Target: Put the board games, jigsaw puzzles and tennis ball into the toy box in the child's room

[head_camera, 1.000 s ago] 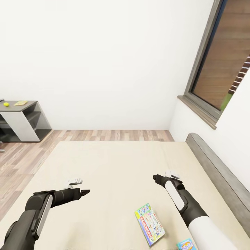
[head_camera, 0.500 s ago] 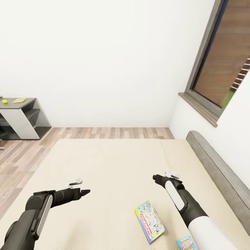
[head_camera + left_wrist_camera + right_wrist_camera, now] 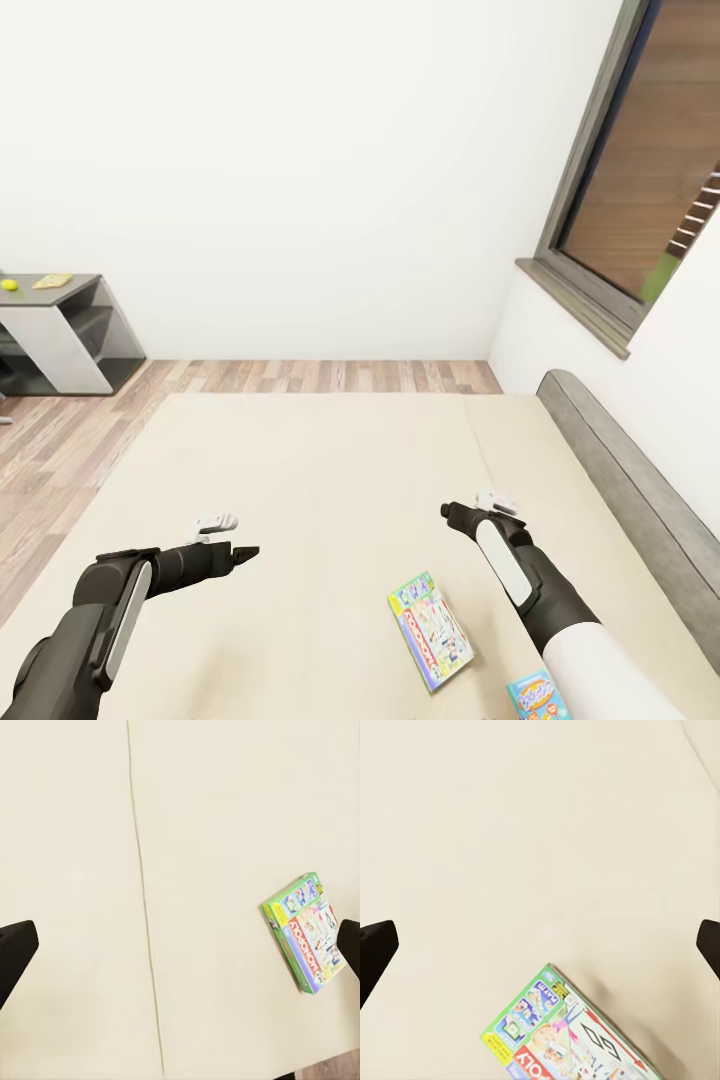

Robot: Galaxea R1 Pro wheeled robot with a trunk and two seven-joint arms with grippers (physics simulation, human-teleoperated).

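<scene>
On the beige bed (image 3: 320,470) lies a green-edged board game (image 3: 430,630) with a red banner, also seen in the wrist views (image 3: 304,932) (image 3: 566,1035). A small blue board game (image 3: 533,695) peeks in at the head view's lower edge, beside my right arm. My left gripper (image 3: 245,551) (image 3: 180,952) hovers open over bare mattress, left of the green game. Just beyond that game my right gripper (image 3: 447,512) (image 3: 540,945) is open and holds nothing. Far left, the tennis ball (image 3: 9,285) and a jigsaw puzzle (image 3: 52,281) rest on the table's dark-grey section (image 3: 75,300).
A grey headboard (image 3: 630,480) runs along the bed's right side under a window (image 3: 650,180). Wood-plank floor (image 3: 300,378) lies between the bed's far edge and the white wall, and continues left toward the table.
The whole head view has shifted as the camera moved: the table sits higher in the picture and more of the blue game shows. Both arms hold the same pose.
</scene>
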